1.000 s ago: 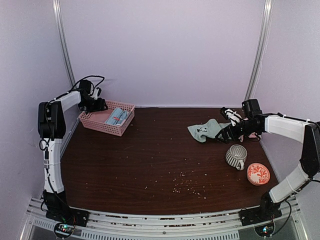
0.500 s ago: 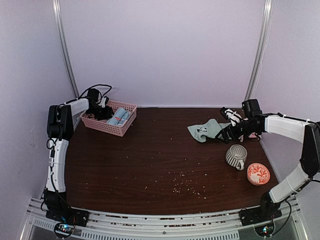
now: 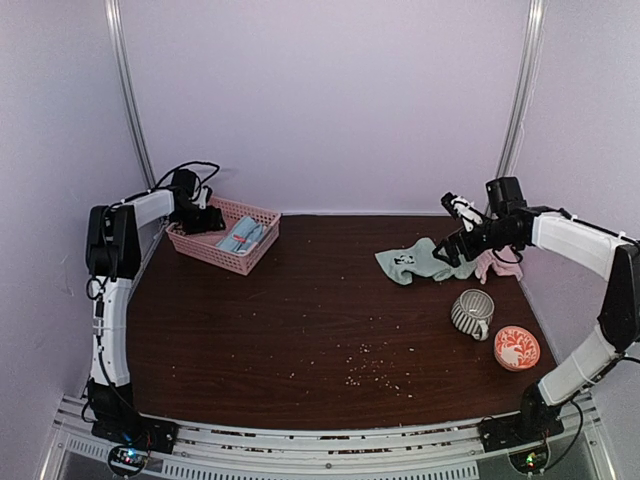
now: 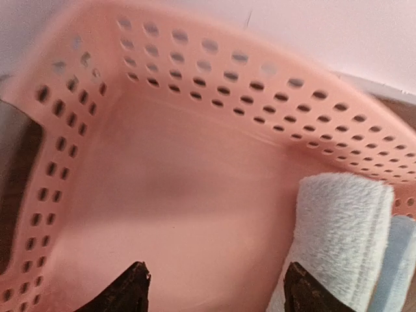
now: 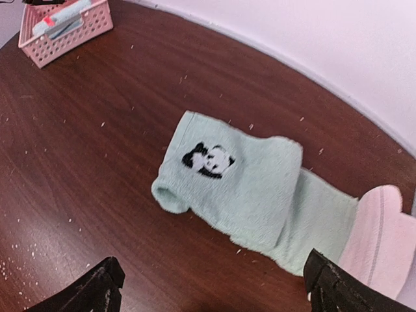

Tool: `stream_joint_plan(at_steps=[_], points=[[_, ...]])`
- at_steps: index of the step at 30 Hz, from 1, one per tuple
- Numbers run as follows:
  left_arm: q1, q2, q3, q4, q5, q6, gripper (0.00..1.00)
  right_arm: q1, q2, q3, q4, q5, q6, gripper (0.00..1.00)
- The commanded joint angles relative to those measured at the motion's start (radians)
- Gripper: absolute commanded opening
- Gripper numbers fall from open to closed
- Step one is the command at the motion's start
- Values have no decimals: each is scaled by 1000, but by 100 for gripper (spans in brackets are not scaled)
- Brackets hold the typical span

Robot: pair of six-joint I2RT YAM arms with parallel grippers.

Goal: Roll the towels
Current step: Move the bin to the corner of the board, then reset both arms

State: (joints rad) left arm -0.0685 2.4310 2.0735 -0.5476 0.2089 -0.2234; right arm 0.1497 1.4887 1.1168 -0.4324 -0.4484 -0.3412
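Note:
A sage green towel (image 3: 412,262) (image 5: 242,188) with a small panda mark lies partly folded on the table at the right. A pink towel (image 3: 488,266) (image 5: 383,242) lies against its right end. Two rolled light blue towels (image 3: 243,236) (image 4: 341,234) rest in the right half of the pink basket (image 3: 215,252) (image 4: 195,71). My left gripper (image 3: 205,222) (image 4: 218,289) is open over the basket's bare left floor, holding nothing. My right gripper (image 3: 462,242) (image 5: 218,289) hangs open above the table just in front of the green towel.
A striped mug (image 3: 472,312) and a red patterned bowl (image 3: 517,347) stand near the right edge, in front of the towels. Crumbs (image 3: 370,365) are scattered over the dark wooden table. The basket (image 5: 65,38) sits at the back left by the wall.
My left gripper has moved right, in over the basket's left end, and its jaws stand wider. My right gripper has risen off the green towel, uncovering the pink towel.

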Motion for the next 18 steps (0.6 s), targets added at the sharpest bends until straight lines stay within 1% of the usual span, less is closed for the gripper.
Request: stream_joint_plan(at_steps=[1, 4, 6, 9, 11, 12, 13, 15, 18], points=[[7, -212, -7, 53, -58, 39, 73, -10, -8, 136, -30, 96, 4, 100], [5, -312, -47, 51, -48, 52, 72, -20, -30, 222, -20, 137, 59, 100], [4, -392, -101, 57, -39, 61, 72, -41, -76, 232, 64, 127, 131, 100], [1, -509, -186, 57, -25, 82, 72, -57, -142, 211, 199, 179, 250, 100], [-9, -594, -234, 57, -13, 115, 74, -59, -136, 245, 213, 196, 298, 100], [-15, -635, -259, 57, -9, 135, 90, -59, -123, 274, 196, 189, 308, 100], [-22, -680, -282, 58, -5, 153, 97, -59, -110, 299, 171, 182, 319, 100], [-34, -779, -359, 99, 11, 171, 98, -59, -109, 328, 164, 186, 356, 100], [-60, -946, -497, 180, 21, 186, 98, -59, -152, 313, 222, 226, 433, 100]])
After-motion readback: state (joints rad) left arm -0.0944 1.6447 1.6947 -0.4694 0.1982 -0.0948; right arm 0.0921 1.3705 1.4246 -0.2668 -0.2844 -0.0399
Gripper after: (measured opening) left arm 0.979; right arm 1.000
